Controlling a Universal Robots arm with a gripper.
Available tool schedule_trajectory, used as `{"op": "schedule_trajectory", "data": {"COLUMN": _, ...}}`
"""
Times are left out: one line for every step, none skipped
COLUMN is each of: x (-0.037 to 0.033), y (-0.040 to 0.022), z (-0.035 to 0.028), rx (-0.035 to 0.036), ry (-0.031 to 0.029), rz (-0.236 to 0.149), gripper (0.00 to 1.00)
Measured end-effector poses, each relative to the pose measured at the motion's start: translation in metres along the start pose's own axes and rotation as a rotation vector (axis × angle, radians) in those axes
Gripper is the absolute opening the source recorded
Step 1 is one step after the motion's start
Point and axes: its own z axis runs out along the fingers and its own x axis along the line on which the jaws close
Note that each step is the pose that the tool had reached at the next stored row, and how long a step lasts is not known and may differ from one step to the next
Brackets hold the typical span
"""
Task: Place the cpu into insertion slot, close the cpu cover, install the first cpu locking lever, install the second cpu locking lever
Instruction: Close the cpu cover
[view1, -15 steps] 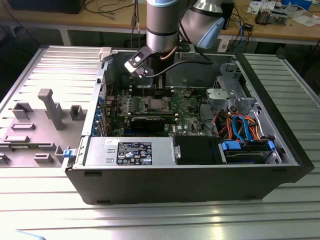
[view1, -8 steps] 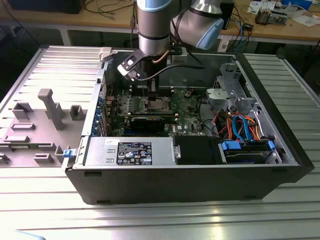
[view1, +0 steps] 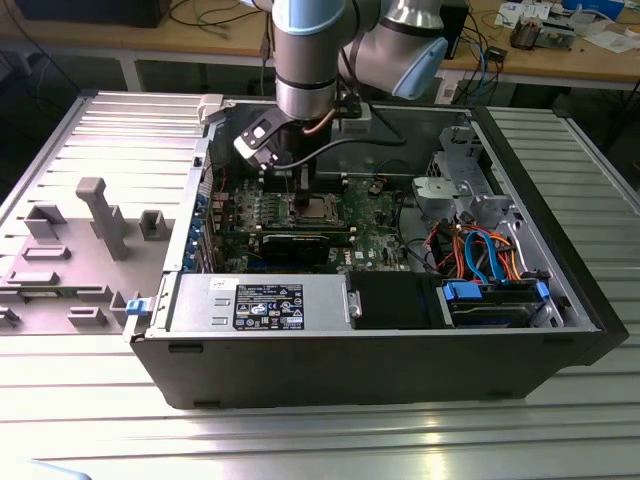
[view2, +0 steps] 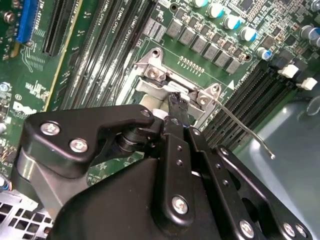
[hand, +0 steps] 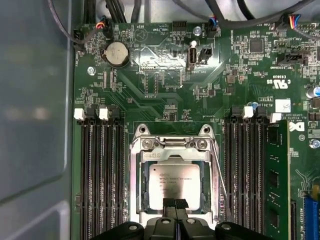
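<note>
Chip of flat silvery-grey metal, the cpu sat in the square, dark-walled insertion slot midway across the green motherboard, between its banks of long black memory slots. We saw the thin silver cpu cover lying flat around it. The black end effector hung over the cover's edge, fingertips together. One thin wire locking lever angled free of the board.

Silvery-grey cpu, green motherboard
</note>
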Motion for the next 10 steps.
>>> {"op": "schedule_trajectory", "data": {"x": -0.0003, "y": 0.0000, "z": 0.0015, "rx": 0.0017, "ry": 0.0000, "rz": 0.000, "gripper": 0.11}}
{"op": "schedule_trajectory", "data": {"x": -0.0003, "y": -0.0001, "z": 0.0019, "rx": 0.0029, "ry": 0.0001, "rz": 0.000, "gripper": 0.11}}
{"op": "schedule_trajectory", "data": {"x": -0.0003, "y": 0.0000, "z": 0.0024, "rx": 0.0049, "ry": 0.0001, "rz": 0.000, "gripper": 0.11}}
{"op": "schedule_trajectory", "data": {"x": -0.0003, "y": -0.0001, "z": 0.0023, "rx": 0.0051, "ry": -0.0002, "rz": 0.000, "gripper": 0.11}}
{"op": "schedule_trajectory", "data": {"x": -0.0003, "y": 0.0000, "z": 0.0024, "rx": 0.0051, "ry": -0.0002, "rz": 0.000, "gripper": 0.11}}
{"op": "schedule_trajectory", "data": {"x": -0.0003, "y": 0.0000, "z": 0.0024, "rx": 0.0050, "ry": -0.0006, "rz": 0.000, "gripper": 0.11}}
{"op": "schedule_trajectory", "data": {"x": -0.0003, "y": 0.0000, "z": 0.0022, "rx": 0.0050, "ry": -0.0011, "rz": 0.000, "gripper": 0.11}}
{"op": "schedule_trajectory", "data": {"x": -0.0003, "y": 0.0001, "z": 0.0018, "rx": 0.0050, "ry": -0.0015, "rz": 0.000, "gripper": 0.11}}
{"op": "schedule_trajectory", "data": {"x": -0.0003, "y": 0.0001, "z": 0.0007, "rx": 0.0050, "ry": -0.0021, "rz": 0.000, "gripper": 0.11}}
{"op": "schedule_trajectory", "data": {"x": -0.0003, "y": 0.0001, "z": -0.0016, "rx": 0.0050, "ry": -0.0032, "rz": 0.000, "gripper": 0.11}}
